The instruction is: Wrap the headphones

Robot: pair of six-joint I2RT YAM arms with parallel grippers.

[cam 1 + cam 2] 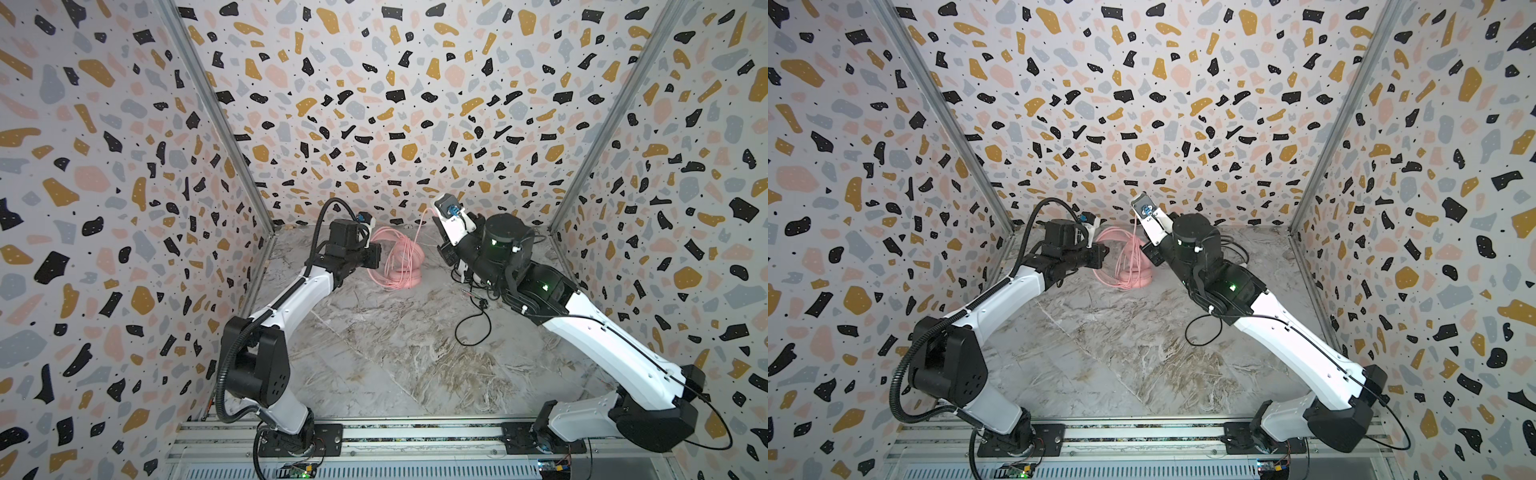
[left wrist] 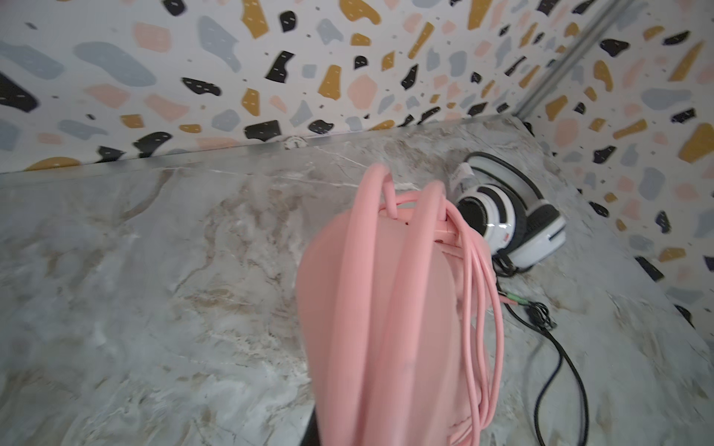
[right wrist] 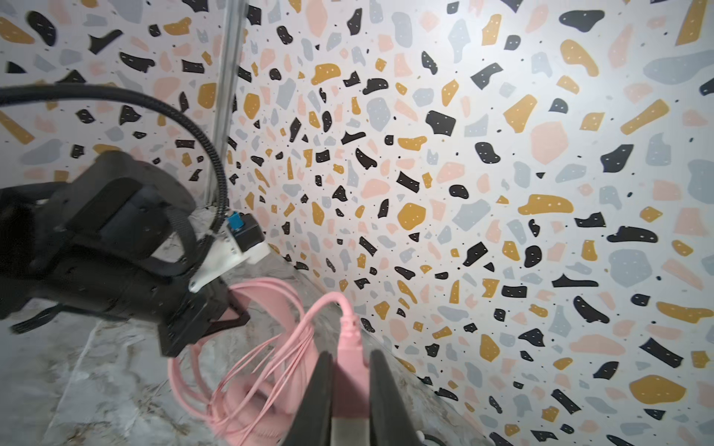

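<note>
The pink headphones [image 1: 401, 266] [image 1: 1133, 272] stand at the back middle of the table with the pink cord in several loose loops around them. My left gripper [image 1: 375, 255] [image 3: 232, 312] is shut on their headband, which fills the left wrist view [image 2: 386, 309] and hides the jaws there. My right gripper [image 1: 437, 219] [image 3: 349, 367] is raised above them, shut on the pink cord's plug [image 3: 349, 355]; the cord runs down from it to the loops. The white and black headphones [image 2: 506, 216] lie near the right wall, partly hidden under the right arm in both top views.
The black cord [image 1: 469, 328] [image 2: 560, 367] of the white headphones trails in a loop over the marble table [image 1: 395, 365] by the right arm, its small plugs [image 2: 514, 299] beside the pink ear cup. Patterned walls close the back and both sides.
</note>
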